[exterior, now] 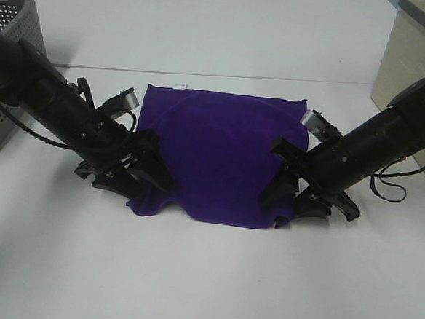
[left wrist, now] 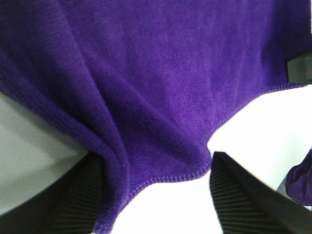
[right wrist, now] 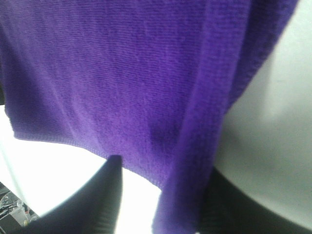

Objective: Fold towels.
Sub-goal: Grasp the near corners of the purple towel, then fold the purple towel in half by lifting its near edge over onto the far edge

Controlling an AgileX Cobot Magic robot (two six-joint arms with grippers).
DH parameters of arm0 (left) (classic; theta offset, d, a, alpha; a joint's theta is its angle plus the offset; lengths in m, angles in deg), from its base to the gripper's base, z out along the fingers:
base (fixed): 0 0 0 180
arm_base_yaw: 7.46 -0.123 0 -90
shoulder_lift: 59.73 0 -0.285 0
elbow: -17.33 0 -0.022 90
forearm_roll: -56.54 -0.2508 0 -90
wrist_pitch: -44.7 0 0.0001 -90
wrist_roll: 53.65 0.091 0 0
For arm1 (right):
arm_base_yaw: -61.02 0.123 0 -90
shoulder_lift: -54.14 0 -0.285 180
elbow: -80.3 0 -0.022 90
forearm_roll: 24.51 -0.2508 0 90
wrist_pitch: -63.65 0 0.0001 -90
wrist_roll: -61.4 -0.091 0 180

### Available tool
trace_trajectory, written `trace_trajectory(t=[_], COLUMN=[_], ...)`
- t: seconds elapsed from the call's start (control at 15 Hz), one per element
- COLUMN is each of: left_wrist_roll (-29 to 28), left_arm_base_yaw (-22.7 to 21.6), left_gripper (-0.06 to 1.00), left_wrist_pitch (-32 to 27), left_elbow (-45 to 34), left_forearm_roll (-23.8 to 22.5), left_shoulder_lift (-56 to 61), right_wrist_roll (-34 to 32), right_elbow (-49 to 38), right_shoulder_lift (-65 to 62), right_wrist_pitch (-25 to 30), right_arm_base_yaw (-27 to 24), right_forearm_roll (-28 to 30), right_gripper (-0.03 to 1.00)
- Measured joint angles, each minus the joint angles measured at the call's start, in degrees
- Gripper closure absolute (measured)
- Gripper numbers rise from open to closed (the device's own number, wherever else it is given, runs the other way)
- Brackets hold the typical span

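The deep purple towel (exterior: 220, 153) lies spread on the white table (exterior: 204, 283), its small white tag (exterior: 180, 86) on the far edge. My left gripper (exterior: 149, 180) is at its near left corner. In the left wrist view (left wrist: 156, 163) the jaws stand wide apart, with the bunched hemmed corner (left wrist: 161, 122) between the fingers (left wrist: 92, 195). My right gripper (exterior: 275, 186) is at the near right corner. In the right wrist view (right wrist: 163, 168) its jaws also stand apart, with a raised fold of towel (right wrist: 190, 146) between them. Both near corners look slightly lifted and rumpled.
A grey slotted basket (exterior: 4, 57) stands at the far left of the table. A beige box (exterior: 412, 64) stands at the far right. Bare white table lies in front of the towel and behind it.
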Motion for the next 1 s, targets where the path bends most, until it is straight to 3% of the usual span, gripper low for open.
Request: trace_trajectory(t=[0.07, 0.27, 0.33, 0.67, 1.0], left_wrist_roll=[-0.34, -0.52, -0.52, -0.4, 1.6], left_arm_base_yaw=[0.0, 0.11, 0.11, 0.11, 0.11], left_gripper=[0.49, 0.89, 0.94, 0.94, 0.94], left_wrist_pitch=[0.4, 1.38, 1.49, 0.97, -5.79], left_elbow=[0.0, -0.17, -0.29, -0.29, -0.34], left_forearm_roll=[-0.46, -1.6, -1.66, -1.95, -4.93], left_shoulder_lift=[-0.23, -0.97, -0.97, -0.97, -1.43], right_wrist_roll=[0.0, 0.0, 0.0, 0.0, -1.49], right_elbow=[0.0, 0.0, 0.0, -0.06, -0.92], right_shoulder_lift=[0.11, 0.52, 0.57, -0.06, -2.12], right_wrist_pitch=[-0.11, -0.57, -0.34, 0.46, 3.32], right_arm_base_yaw=[0.0, 0.0, 0.0, 0.0, 0.0], right_forearm_roll=[0.0, 0.86, 0.86, 2.69, 8.94], right_gripper=[0.65, 0.87, 0.93, 0.94, 0.94])
